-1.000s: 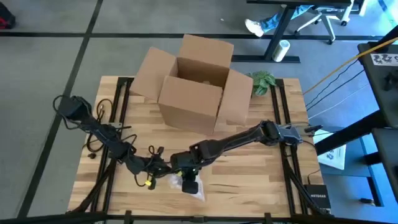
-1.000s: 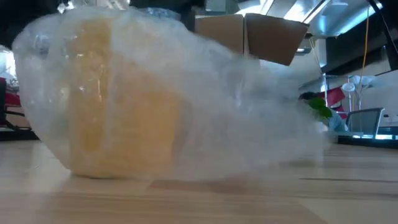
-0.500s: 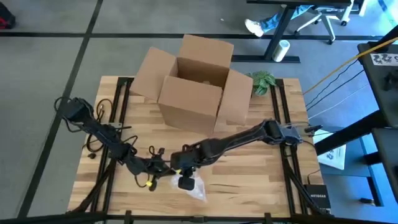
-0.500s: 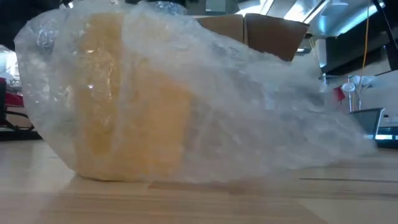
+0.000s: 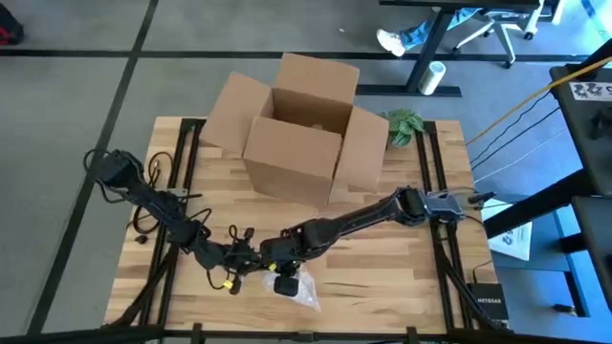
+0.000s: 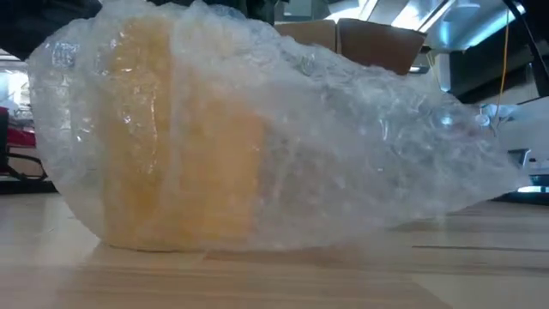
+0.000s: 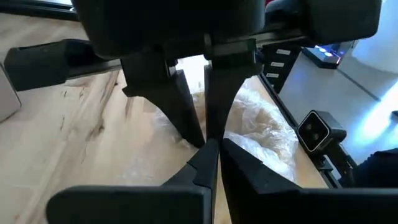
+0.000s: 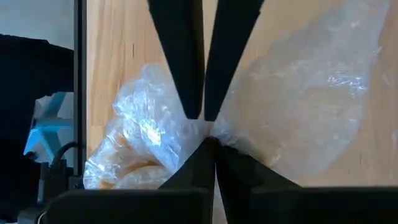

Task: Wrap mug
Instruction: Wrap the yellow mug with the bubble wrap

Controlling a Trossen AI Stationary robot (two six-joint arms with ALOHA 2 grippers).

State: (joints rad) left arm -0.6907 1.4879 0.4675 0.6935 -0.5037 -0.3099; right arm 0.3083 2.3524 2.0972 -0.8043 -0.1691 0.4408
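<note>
The yellow mug point(image 6: 180, 146) lies inside clear bubble wrap point(image 6: 386, 146) on the table, close to its near edge. The wrap's loose end tapers away from the mug. In the high view the wrap point(image 5: 304, 291) shows under the two wrists. My left gripper point(image 5: 251, 256) and my right gripper point(image 5: 271, 260) meet tip to tip above the wrap, both shut. In the right wrist view the mug point(image 8: 124, 168) glows yellow through the wrap, beside my right gripper point(image 8: 210, 144). My left gripper point(image 7: 210, 152) faces the other arm's fingers. My left gripper is shut at a gathered spot of the bubble wrap point(image 7: 239, 134), coming in low from the table's left. The other arm's fingers stand in front of the place of contact, so the number of layers stays hidden. My right gripper pinches the same gathered spot of the wrap point(image 8: 219, 134) between its two fingertips, from above, pointing down. The wrap lies on the table on both sides of the pinch, with the mug on one side.
An open cardboard box point(image 5: 301, 124) stands at the far middle of the table, with a small green plant point(image 5: 402, 124) to its right. Loose black cables point(image 5: 153, 205) lie along the left side. Bare wood shows at the right point(image 5: 402, 268).
My right gripper has shifted a little toward the table's left and far side, meeting my left gripper. The wrap's loose end has spread out farther from the mug and its tip stands raised off the table. The mug has stayed where it was.
</note>
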